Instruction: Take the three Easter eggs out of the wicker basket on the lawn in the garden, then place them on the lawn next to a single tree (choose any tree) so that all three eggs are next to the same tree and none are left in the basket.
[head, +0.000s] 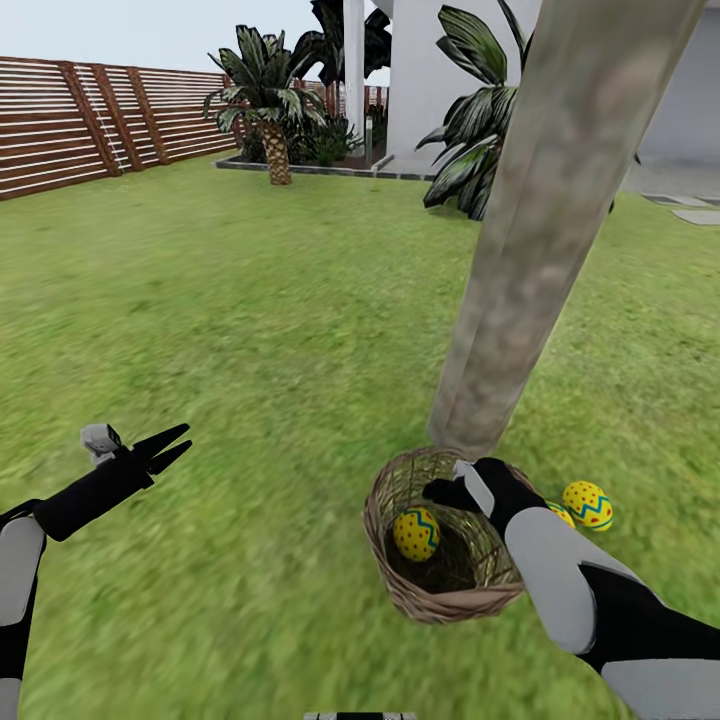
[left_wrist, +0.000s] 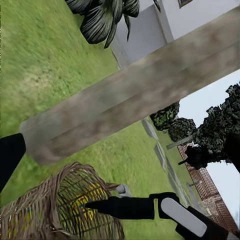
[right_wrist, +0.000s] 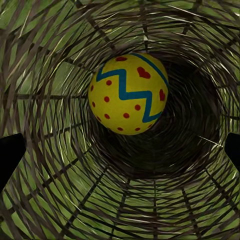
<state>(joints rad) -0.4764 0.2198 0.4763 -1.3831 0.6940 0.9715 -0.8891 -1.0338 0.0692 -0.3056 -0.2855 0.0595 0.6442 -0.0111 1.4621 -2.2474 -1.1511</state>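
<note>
- Your right gripper (head: 440, 491) hangs over the mouth of the small round brown open-weave wicker basket (head: 400, 590), which stands on the mottled green lawn (head: 250, 330) right at the foot of the thick grey-brown bare tree trunk (head: 540, 230).
- One yellow Easter egg with red dots and a blue-green zigzag band (right_wrist: 129, 94) lies on the basket floor, resting toward one wall. Two more eggs are already out on the grass: one in plain sight (head: 588, 505) to the right of the basket, the other (head: 560, 514) mostly hidden behind your right forearm.
- So, as I judge it, you are on the last egg, at the reach-in stage.
- The right fingers look spread wide: the right wrist view has a dark tip at each edge, with the egg between them and nothing held.
- Your left gripper (head: 165, 447) is parked well apart over bare grass, its fingers spread wide and empty.
- Next, sink straight down into the basket, centre on the egg and close gently; it is round and may roll against the weave.
- Mind the rim and the woven walls, which leave little room around open fingers, and the trunk right behind the basket.
- Open grass on the right of the basket gives room to set it down near the other two.
</note>
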